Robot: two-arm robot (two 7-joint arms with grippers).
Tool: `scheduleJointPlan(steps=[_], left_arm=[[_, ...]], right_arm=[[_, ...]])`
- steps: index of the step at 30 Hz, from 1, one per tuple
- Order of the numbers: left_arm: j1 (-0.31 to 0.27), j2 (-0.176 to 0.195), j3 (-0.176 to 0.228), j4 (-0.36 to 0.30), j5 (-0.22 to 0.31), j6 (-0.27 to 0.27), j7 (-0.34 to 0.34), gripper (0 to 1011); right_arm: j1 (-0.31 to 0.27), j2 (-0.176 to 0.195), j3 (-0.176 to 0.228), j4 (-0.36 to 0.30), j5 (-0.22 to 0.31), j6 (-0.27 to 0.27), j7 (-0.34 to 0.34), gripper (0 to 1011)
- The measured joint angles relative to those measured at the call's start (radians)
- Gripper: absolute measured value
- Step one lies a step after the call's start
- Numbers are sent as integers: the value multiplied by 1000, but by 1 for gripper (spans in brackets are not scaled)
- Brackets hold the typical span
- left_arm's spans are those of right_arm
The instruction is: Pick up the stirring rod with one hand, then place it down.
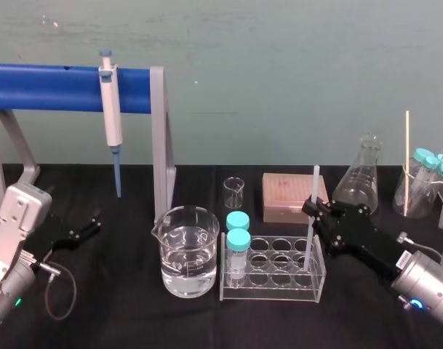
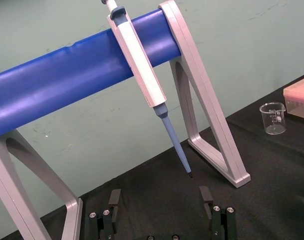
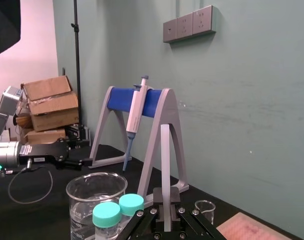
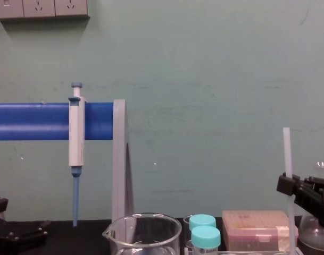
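The stirring rod (image 1: 313, 190) is a thin white translucent stick standing almost upright. Its lower end dips into a back right hole of the clear test tube rack (image 1: 270, 294). My right gripper (image 1: 317, 210) is shut on the rod a little above its middle. In the right wrist view the rod (image 3: 165, 165) rises between the closed fingers, and in the chest view the rod (image 4: 287, 151) sticks up above the right gripper (image 4: 289, 185). My left gripper (image 2: 161, 212) rests open and empty at the table's left (image 1: 90, 222).
A beaker of water (image 1: 188, 251) and two teal-capped tubes (image 1: 238, 240) stand left of the rod. Behind it are a small beaker (image 1: 234, 191), a pink tip box (image 1: 288, 196) and a flask (image 1: 361, 174). A pipette (image 1: 110, 109) hangs on the blue stand (image 1: 54, 89).
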Motion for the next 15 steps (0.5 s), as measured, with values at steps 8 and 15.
scheduleJointPlan(steps=[8,15], left_arm=[[0,0,0,0,0,0,0,1000],[0,0,0,0,0,0,0,1000]], right_arm=[[2,-17,-3,40,-7,-11,3,71],[6,-29,-6,68,-14,-12,6,71]])
